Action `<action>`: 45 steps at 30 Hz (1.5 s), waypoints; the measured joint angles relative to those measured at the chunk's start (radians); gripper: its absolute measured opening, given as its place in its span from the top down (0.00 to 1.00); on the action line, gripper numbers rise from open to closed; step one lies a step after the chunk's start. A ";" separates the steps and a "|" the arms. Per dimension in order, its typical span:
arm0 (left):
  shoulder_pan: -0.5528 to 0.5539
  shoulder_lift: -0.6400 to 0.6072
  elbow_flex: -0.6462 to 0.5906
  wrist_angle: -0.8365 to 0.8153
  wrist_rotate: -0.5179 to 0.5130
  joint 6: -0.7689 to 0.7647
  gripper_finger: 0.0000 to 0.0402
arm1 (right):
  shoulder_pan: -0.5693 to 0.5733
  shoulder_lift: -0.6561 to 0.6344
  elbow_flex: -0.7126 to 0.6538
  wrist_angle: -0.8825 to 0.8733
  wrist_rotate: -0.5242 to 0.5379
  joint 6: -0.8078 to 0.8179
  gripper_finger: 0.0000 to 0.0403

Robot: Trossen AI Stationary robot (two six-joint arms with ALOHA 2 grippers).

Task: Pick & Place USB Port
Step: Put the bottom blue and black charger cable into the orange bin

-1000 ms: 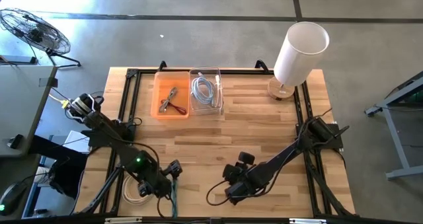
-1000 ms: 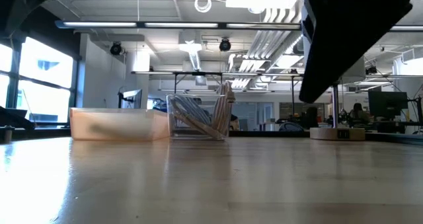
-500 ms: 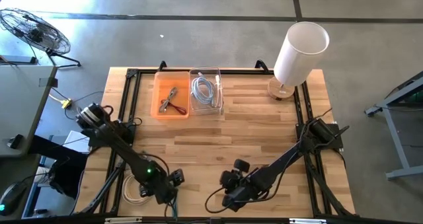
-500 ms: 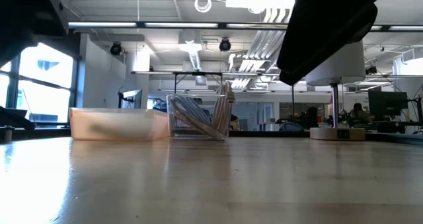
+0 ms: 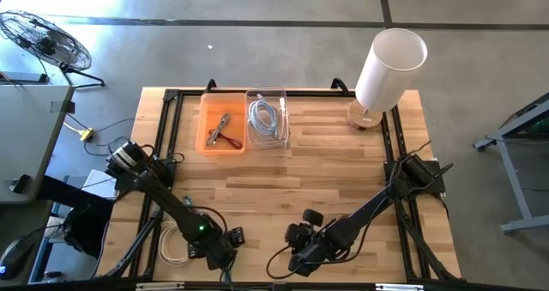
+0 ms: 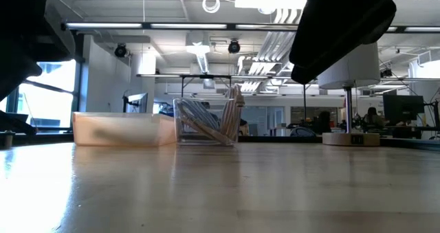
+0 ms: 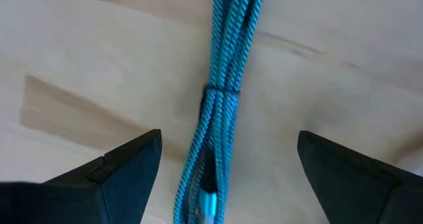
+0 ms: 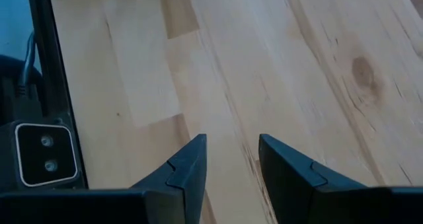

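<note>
Two dark arms reach over the wooden tabletop in the high view, both low at its near edge. We see the left gripper down at the near-left part, above a thin blue cable that is mostly hidden under it, with a pale coiled cable just beside the arm. The right gripper sits near the middle of the near edge. At the far side an orange tray holds a small pair of pliers, touching a clear bin with a white cable inside; a white lamp stands at the far right.

In the low view we make out the orange tray and clear bin side by side, with dark arm parts overhead.

In the left wrist view, the fingers are spread wide, and the bundled blue USB cable lies on the wood between them, touching neither.

In the right wrist view, the fingers stand slightly parted, holding nothing, above bare wood.
</note>
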 joint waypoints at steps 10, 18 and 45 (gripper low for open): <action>0.019 0.036 0.002 0.058 0.026 0.051 0.14 | 0.007 0.000 0.000 0.016 0.009 0.001 0.68; 0.042 0.057 0.003 0.060 0.091 0.036 0.29 | 0.024 0.000 0.000 0.028 0.043 0.003 0.68; 0.087 0.148 0.002 0.242 0.304 0.104 0.95 | 0.056 0.000 0.000 0.083 0.096 0.003 0.68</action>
